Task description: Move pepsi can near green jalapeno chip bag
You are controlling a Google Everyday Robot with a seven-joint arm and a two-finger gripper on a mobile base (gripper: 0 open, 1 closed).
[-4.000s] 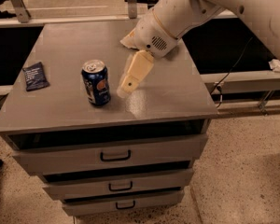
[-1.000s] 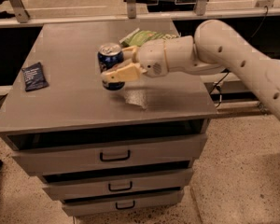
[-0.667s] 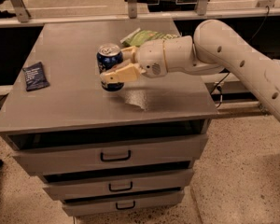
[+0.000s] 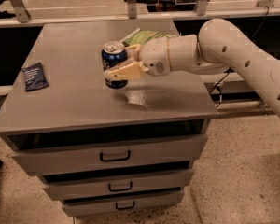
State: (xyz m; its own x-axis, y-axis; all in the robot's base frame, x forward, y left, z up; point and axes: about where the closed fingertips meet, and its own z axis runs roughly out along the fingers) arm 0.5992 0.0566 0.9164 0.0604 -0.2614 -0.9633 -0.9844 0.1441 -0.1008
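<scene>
The pepsi can is dark blue with a silver top and is held upright a little above the middle of the grey cabinet top. My gripper is shut on the can, with one beige finger across its front and the other behind it. The green jalapeno chip bag lies flat just behind and to the right of the can, mostly hidden by my white arm. The can's base does not touch the surface.
A flat dark navy packet lies at the left edge of the top. The cabinet has three drawers below. A metal railing and dark openings run behind the cabinet.
Over four seconds my gripper closed on the can and carried it back and right toward the green bag. In the last second the can and gripper moved slightly.
</scene>
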